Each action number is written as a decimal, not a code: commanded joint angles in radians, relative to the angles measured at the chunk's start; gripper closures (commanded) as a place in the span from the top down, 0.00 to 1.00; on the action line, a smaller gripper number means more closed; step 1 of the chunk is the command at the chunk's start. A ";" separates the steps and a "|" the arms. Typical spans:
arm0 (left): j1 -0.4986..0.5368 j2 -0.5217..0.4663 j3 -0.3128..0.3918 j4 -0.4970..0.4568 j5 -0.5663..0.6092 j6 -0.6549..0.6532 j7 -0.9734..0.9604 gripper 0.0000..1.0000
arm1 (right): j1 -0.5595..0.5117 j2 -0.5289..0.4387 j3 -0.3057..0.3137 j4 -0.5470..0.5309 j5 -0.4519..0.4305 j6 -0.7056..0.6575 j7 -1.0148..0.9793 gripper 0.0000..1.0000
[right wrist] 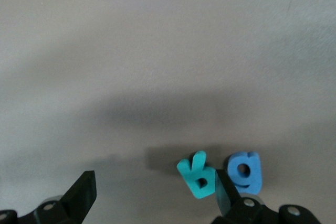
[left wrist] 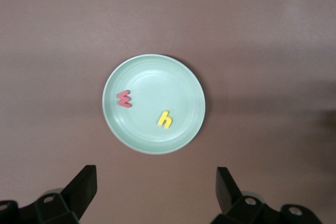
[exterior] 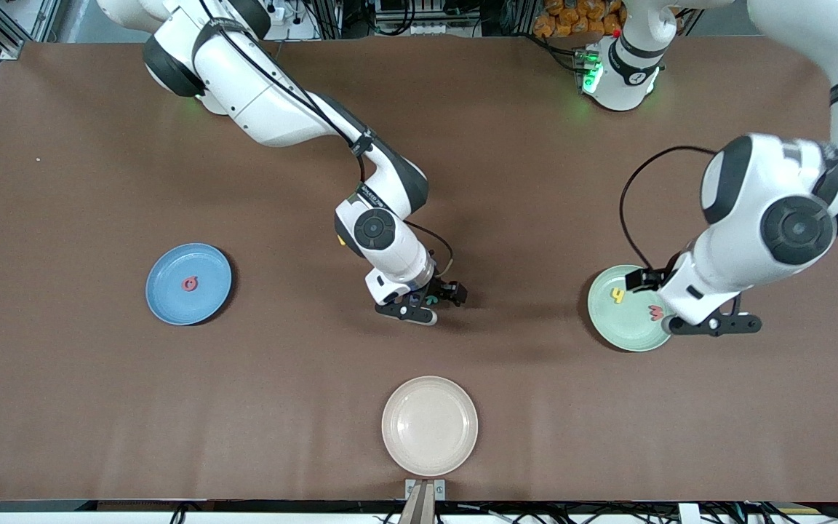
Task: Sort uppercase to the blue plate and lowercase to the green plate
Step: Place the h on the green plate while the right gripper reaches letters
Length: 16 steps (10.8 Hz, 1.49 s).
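While both grippers gape, left gripper [exterior: 713,324] hovers over green plate [exterior: 612,324], right gripper [right wrist: 152,200] beside teal R [right wrist: 198,176].

Count: 3 plates – blue plate [exterior: 164,300], green plate [exterior: 626,335], cream plate [exterior: 430,426].

Foam letters visible: 5 total.
- 1 red on the blue plate – the Q [exterior: 190,284]
- 2 on the green plate – red w [left wrist: 124,98], yellow h [left wrist: 165,119]
- 2 loose on the surface mid-table, side by side – teal R [right wrist: 198,175], blue a [right wrist: 244,171]

By colour: 2 red, 1 yellow, 1 teal, 1 blue.

Arms: 2, one gripper each – left gripper [left wrist: 156,195], right gripper [right wrist: 156,195].
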State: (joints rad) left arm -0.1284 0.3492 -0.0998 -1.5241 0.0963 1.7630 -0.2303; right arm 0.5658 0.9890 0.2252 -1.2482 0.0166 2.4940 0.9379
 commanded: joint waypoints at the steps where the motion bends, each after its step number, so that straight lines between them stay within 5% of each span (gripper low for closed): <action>1: -0.016 -0.073 0.005 -0.019 0.003 -0.025 0.028 1.00 | 0.003 0.025 -0.004 0.027 0.017 0.005 0.004 1.00; 12: -0.031 -0.171 -0.006 -0.030 0.005 -0.082 0.045 1.00 | -0.035 -0.023 -0.007 0.009 -0.032 -0.165 -0.062 1.00; 14: -0.033 -0.171 -0.009 -0.031 0.002 -0.082 0.043 1.00 | 0.005 -0.026 -0.007 0.024 -0.152 -0.213 -0.076 1.00; 16: -0.036 -0.165 -0.014 -0.028 0.002 -0.079 0.043 1.00 | 0.005 -0.024 -0.003 0.050 -0.182 -0.251 -0.125 1.00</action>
State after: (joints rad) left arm -0.1611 0.1915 -0.1112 -1.5476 0.0962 1.6907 -0.2105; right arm 0.5788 0.9731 0.2170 -1.2143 -0.1404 2.2776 0.8580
